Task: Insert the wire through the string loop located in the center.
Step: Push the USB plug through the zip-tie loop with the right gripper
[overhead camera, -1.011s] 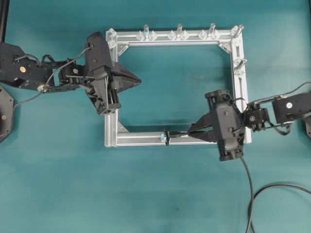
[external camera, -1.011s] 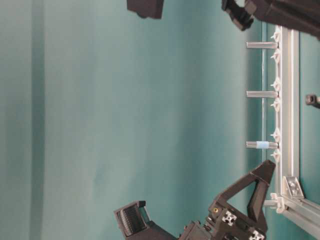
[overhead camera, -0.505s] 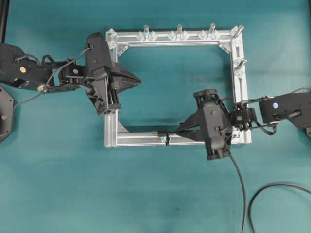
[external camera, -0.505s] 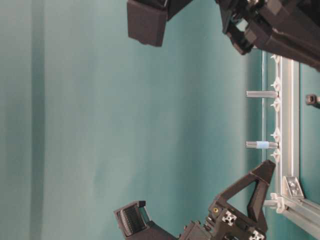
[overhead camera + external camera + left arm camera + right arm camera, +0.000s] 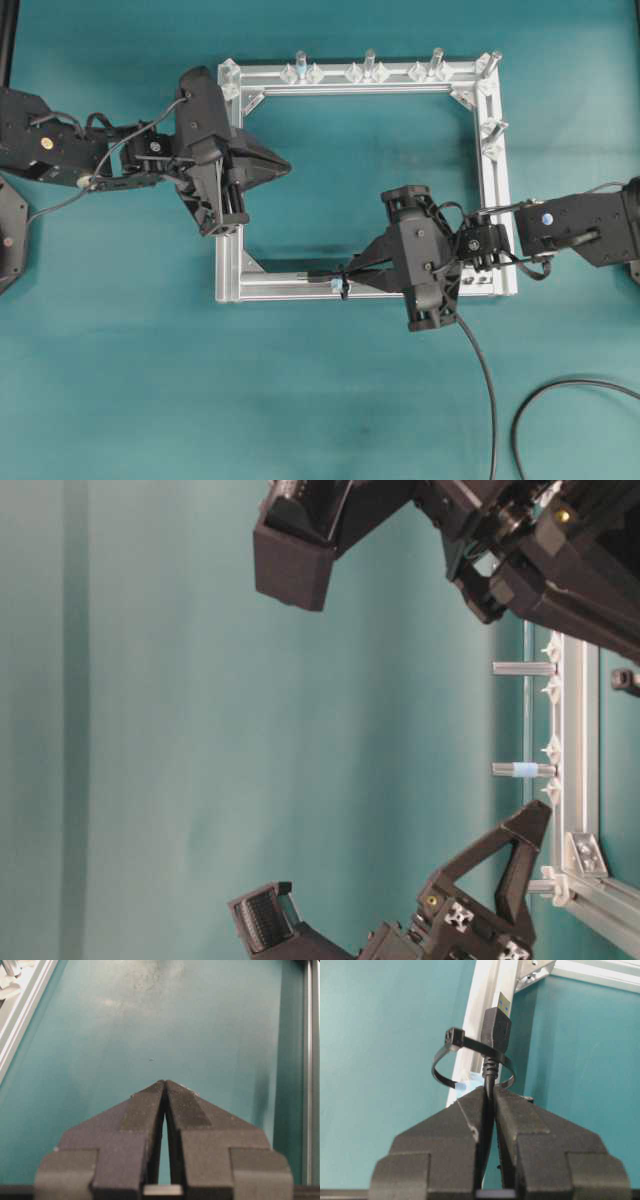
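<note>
**Plug passes through the loop on the frame's near bar**

The right gripper is clamped on the wire just behind its plug, with the jaws pinched tight around the thin black cable. In the right wrist view the plug stands beyond the string loop, its brassy tip pointing along the silver frame; the loop's black band crosses in front of the plug's base, so the plug head sits through the ring. A small pale blue fitting shows at the loop's foot, against the frame bar.

From overhead, the loop sits on the frame's near bar, roughly at its middle, and the right gripper reaches it from the right side of the frame. The wire trails out behind the right arm and curves over the teal table, away from the frame.

The left gripper is fully closed on nothing, its fingertips meeting at a point over bare table inside the frame. Overhead it hovers beside the frame's left bar, well apart from the loop.

Upright silver pegs line the frame's far bar.
</note>
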Motion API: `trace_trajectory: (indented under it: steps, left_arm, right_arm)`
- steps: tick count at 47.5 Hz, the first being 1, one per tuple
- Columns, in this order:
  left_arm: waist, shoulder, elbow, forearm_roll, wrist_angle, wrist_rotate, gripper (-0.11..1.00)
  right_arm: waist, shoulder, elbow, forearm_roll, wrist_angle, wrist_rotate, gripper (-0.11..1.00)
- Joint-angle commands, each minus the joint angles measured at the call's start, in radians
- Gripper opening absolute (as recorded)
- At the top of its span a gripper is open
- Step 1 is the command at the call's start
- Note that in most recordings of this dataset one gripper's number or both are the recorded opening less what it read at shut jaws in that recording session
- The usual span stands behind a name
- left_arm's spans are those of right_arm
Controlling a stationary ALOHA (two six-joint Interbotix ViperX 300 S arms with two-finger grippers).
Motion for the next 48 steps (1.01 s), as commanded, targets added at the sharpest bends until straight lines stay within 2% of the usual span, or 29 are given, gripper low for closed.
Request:
trace_trajectory:
  steps: [1,34,48]
  left_arm:
    - [-0.002,-0.025,-0.009,0.003,-0.005,-0.002,0.00]
    - [-0.002,-0.025,-0.014,0.003,-0.005,-0.003,0.00]
    - [-0.061,-0.025,-0.025,0.005,-0.003,0.002,0.00]
  right_arm:
    - [-0.005,-0.012,-0.020,-0.002,-0.009,0.000,0.07]
    - [-0.005,-0.012,-0.018,-0.002,-0.009,0.000,0.07]
    - [-0.005,-0.011,-0.018,-0.002,-0.009,0.000,0.07]
